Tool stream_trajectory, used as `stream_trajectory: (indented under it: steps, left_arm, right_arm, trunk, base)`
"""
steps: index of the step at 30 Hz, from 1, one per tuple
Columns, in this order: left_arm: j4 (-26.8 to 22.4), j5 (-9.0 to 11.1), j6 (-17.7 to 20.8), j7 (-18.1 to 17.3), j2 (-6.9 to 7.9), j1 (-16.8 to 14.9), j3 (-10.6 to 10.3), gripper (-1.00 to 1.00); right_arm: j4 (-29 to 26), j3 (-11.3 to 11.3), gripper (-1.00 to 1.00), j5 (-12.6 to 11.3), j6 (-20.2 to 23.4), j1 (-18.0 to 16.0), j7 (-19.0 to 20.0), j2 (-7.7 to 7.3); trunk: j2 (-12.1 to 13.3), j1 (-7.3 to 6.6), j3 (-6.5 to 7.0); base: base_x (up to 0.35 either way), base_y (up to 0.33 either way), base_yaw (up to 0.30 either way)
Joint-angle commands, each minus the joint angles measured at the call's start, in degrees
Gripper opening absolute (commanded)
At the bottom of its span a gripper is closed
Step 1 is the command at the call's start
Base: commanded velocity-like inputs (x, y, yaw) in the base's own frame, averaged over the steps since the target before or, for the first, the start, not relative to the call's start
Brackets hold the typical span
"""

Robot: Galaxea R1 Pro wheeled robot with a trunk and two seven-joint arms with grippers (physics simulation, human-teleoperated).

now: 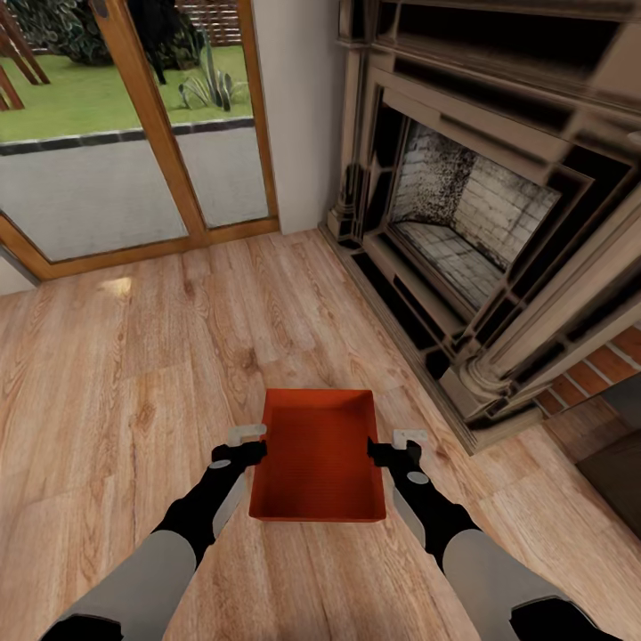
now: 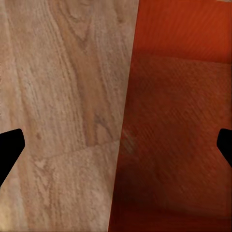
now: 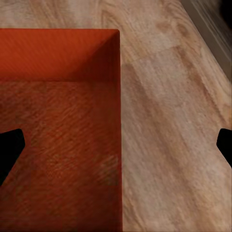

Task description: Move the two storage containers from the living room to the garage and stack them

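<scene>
An orange box (image 1: 319, 454) sits on the wood floor (image 1: 116, 383) near the fireplace (image 1: 472, 223). The left hand (image 1: 247, 443) is by its left wall and the right hand (image 1: 401, 445) by its right wall. Both hands are wide open, each with one finger over the box and one over the floor, holding nothing.

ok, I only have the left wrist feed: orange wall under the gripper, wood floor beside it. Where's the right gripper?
Observer: The right gripper is at the opposite long wall of the same storage container, level with the left gripper.
Operator: Is it straddling the wall like mine?
Observer: Yes. In the right wrist view the container's wall runs between its fingertips, jaws open.
Operator: Anything inside the bin?
Observer: No, the head view shows a bare bottom.
Operator: What's around it?
Observer: A fireplace ahead on the right, glass doors ahead on the left.
</scene>
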Motion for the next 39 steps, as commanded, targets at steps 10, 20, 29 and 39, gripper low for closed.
stream_trajectory:
  steps: [10, 20, 29, 39]
  left_arm:
    - [-0.17, 0.52, -0.03, 0.51, 0.14, -0.01, -0.36, 1.00]
    - [-0.17, 0.54, -0.02, 0.53, 0.09, -0.01, -0.49, 1.00]
    - [-0.19, 0.55, -0.03, 0.53, 0.10, -0.01, -0.53, 1.00]
    - [-0.07, 0.59, -0.10, 0.53, 0.10, -0.01, -0.37, 1.00]
  right_arm:
    - [0.07, 0.53, 1.00, -0.60, -0.21, -0.04, -0.29, -0.07]
    - [0.08, 0.47, 1.00, -0.81, -0.16, -0.04, -0.37, 0.00]
    - [0.08, 0.49, 1.00, -0.70, -0.15, -0.04, -0.39, 0.18]
    - [0.19, 0.61, 1.00, -0.72, -0.22, 0.00, -0.25, 0.39]
  trunk:
    - [-0.02, 0.00, -0.03]
    - [-0.02, 0.00, -0.03]
    - [-0.02, 0.00, -0.03]
    - [-0.02, 0.00, -0.03]
  base:
    - [0.127, 0.000, 0.000]
    - [0.134, 0.000, -0.007]
    - [0.006, 0.000, -0.101]
    - [0.000, 0.000, -0.003]
